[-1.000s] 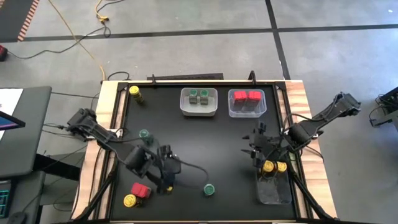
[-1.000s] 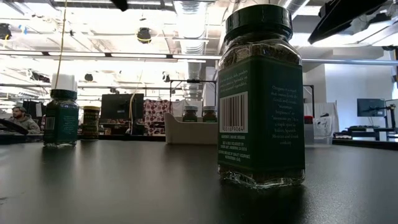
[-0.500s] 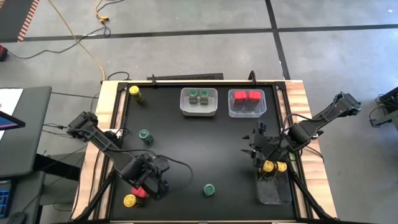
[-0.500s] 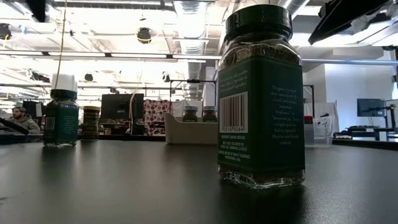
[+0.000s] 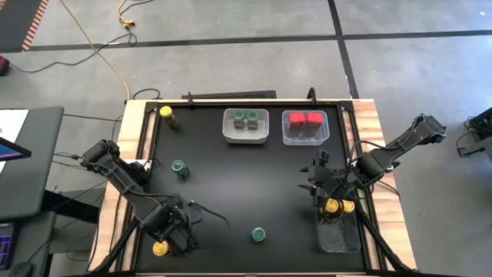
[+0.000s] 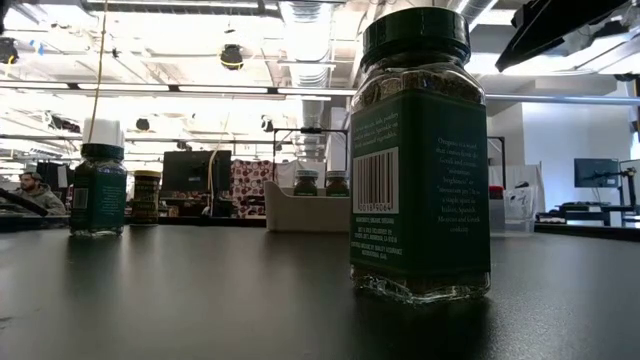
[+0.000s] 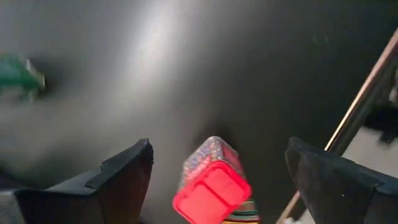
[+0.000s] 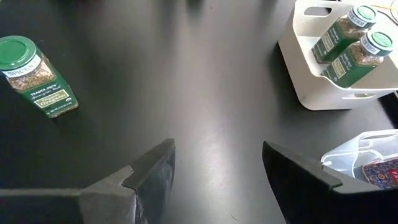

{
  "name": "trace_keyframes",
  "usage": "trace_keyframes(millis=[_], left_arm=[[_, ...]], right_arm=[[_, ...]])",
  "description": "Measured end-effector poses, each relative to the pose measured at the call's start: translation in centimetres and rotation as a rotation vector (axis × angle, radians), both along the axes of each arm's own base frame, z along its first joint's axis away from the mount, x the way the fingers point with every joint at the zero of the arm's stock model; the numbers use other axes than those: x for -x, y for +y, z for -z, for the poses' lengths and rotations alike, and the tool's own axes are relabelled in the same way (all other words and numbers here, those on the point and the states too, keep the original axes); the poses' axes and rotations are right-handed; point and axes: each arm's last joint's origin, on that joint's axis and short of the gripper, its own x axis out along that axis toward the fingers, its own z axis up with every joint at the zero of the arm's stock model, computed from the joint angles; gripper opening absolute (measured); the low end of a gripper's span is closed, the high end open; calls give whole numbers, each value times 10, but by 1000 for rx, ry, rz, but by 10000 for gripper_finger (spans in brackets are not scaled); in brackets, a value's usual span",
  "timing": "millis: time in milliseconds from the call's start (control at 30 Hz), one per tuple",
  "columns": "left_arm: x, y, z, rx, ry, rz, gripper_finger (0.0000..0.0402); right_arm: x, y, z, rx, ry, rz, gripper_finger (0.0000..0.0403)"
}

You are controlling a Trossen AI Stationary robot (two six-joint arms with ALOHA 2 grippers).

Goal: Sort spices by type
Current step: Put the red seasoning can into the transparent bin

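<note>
Now centre your open left hand (image 7: pixel 214 165) over the red boxy spice (image 7: pixel 211 190) near the front left corner, drop straight, then close squarely on its sides.

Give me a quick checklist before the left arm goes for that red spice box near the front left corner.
1. Left gripper open: ok, fingers spread wide.
2. Red-lidded spice box between the fingers: ok, roughly centred in the left wrist view.
3. Box upright: cannot tell; it looks tilted from this angle.
4. Yellow-lidded jar clear of the gripper: not ok, it sits right beside the arm.
5. Bin of red boxes reachable: ok, open at the table's far edge.
6. Right gripper out of the way: ok, over by the yellow jars' bin.
</note>
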Motion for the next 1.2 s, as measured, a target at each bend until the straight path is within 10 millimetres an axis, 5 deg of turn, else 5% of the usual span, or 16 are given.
trace_keyframes(millis=[200, 600, 1200], left_arm=[[4, -2, 17, -73, 34, 288, 352], [10, -18, 44, 2, 28, 547, 352], [23, -12, 74, 47, 174, 615, 352]], right_arm=[[0, 0, 0, 0, -1, -2, 271], [0, 0, 0, -4, -1, 2, 271], [0, 0, 0, -4, 2, 1, 271]])
